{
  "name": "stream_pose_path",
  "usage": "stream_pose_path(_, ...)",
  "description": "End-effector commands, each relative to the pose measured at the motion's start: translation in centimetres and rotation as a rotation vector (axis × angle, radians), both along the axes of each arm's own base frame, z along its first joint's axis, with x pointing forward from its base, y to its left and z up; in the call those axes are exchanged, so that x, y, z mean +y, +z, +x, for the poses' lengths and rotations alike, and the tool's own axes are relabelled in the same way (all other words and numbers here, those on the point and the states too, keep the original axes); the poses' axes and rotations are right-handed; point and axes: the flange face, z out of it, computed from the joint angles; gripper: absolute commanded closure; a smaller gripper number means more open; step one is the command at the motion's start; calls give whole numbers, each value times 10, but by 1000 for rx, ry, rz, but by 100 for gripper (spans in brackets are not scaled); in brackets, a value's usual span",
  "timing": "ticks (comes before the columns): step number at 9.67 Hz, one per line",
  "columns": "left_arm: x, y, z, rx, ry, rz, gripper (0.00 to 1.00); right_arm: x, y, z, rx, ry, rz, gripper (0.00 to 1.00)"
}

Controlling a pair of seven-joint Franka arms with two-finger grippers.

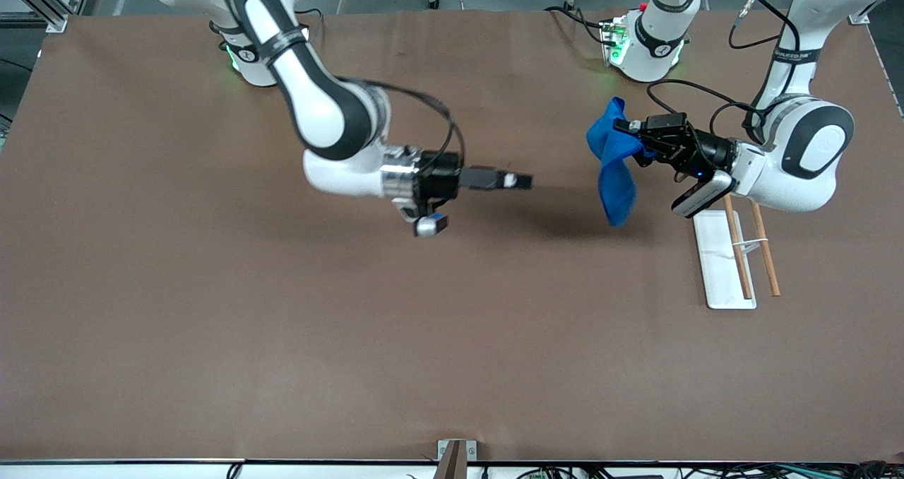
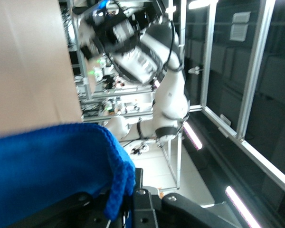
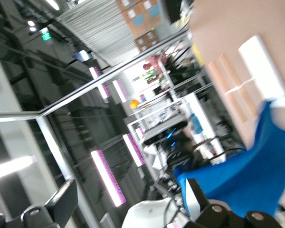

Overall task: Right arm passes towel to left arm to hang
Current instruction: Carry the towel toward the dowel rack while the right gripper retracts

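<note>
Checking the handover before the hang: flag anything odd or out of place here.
Nothing stands out. The towel hangs bunched from the left tool, shut on it above the table. The right tool is open and apart from the cloth. The white rack with wooden rods stands undisturbed at the left arm's end.

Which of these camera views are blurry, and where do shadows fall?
Front view: sharp, evenly lit; the towel in the left hand casts a soft shadow on the table. Left wrist view: towel edge crisp, the arm farther off smeared. Right wrist view: blurred throughout, with glaring light strips.
</note>
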Motion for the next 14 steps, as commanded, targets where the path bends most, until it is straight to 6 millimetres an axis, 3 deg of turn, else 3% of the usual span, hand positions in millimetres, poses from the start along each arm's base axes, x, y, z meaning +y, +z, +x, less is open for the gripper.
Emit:
stream_pose_path(1, 16, 3, 14, 1, -58, 115, 99, -48, -14, 23, -76, 21, -197, 0)
stream_pose_path(5, 58, 46, 44, 24, -127, 431, 99, -136, -31, 65, -276, 31, -630, 0)
stream_pose_path(6, 68, 58, 51, 26, -136, 506, 99, -175, -28, 82, -347, 60, -782, 0)
stream_pose_path(9, 95, 85, 57, 9, -185, 695, 99, -261, -14, 107, -461, 138, -1132, 0)
stream_pose_path(11, 98, 113, 64, -6, -185, 825, 99, -301, 9, 105, -382, 205, -1315, 0)
stream_pose_path(13, 81, 143, 68, -26, -207, 1003, 99, -332, 35, 91, -303, 294, -1455, 0)
stream_pose_path(14, 80, 155, 71, -15, -179, 1037, 99, -369, 57, 85, -266, 328, -1499, 0)
